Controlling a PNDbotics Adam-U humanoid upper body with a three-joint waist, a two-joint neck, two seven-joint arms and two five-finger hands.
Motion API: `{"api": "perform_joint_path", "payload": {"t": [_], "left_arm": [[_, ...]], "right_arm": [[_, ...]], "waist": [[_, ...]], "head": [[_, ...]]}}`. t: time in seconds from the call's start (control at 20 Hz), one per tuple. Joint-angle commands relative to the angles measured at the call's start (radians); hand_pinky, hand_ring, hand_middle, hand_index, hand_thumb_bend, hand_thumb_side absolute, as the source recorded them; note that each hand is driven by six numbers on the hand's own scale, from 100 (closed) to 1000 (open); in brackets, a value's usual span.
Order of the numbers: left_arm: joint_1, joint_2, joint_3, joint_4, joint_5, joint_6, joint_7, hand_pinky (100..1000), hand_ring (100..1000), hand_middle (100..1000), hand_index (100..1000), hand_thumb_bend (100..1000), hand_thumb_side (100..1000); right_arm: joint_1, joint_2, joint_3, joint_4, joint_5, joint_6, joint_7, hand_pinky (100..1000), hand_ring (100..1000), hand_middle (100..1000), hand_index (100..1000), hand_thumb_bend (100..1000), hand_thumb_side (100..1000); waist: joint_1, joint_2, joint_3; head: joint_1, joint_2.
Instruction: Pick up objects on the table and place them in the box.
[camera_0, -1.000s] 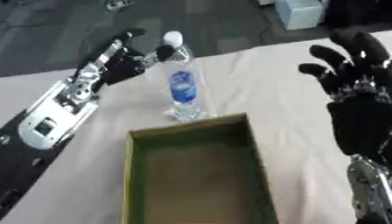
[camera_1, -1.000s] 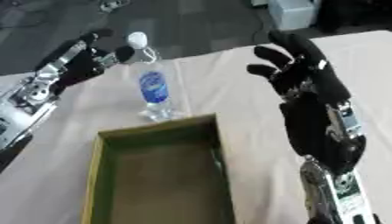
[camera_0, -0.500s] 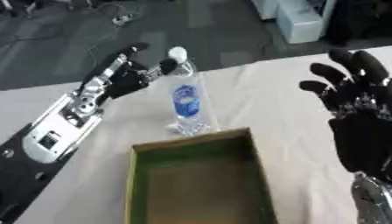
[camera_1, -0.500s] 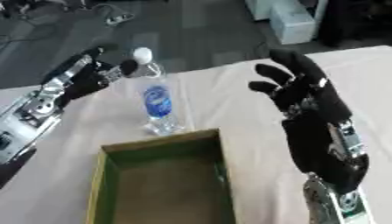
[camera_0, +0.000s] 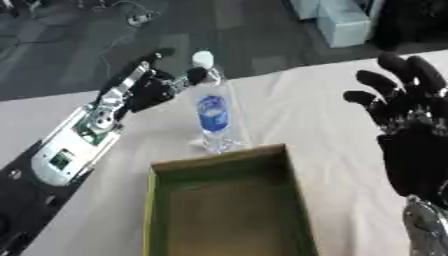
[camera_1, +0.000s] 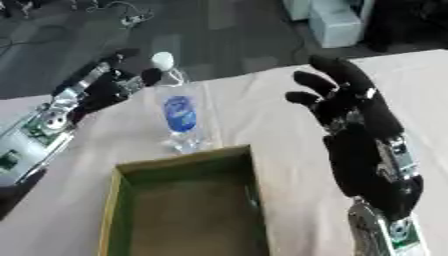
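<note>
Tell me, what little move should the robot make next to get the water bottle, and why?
Probably close the left hand around the water bottle. That hand is open right beside the bottle's neck, near the white cap, not yet gripping. The bottle stands upright just behind the empty box, and the right hand is open, away from it.

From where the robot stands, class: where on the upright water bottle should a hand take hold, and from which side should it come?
Probably the straight body of the water bottle around its blue label, approached from the robot's left. The bottle stands upright on the table, just beyond the far rim of the open box. The left hand is open beside the neck; the right hand is open and farther off.
</note>
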Motion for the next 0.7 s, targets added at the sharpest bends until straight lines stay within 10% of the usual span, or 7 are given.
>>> {"api": "perform_joint_path", "payload": {"t": [0.05,0.7], "left_arm": [[-0.013,0.009,0.004,-0.018,0.010,-0.009,-0.001,825,791,1000,990,723,793],[-0.003,-0.008,-0.002,-0.032,0.027,-0.014,0.028,916,812,1000,986,720,809]], "right_arm": [[-0.010,-0.003,-0.001,-0.023,0.000,0.001,0.004,818,878,899,936,100,854],[-0.014,0.001,-0.002,-0.026,0.000,0.005,0.005,818,878,900,937,100,851]], "waist": [[-0.003,-0.017,-0.002],[-0.001,-0.011,-0.013]], "head": [[-0.005,0.006],[-0.019,0.022]]}}
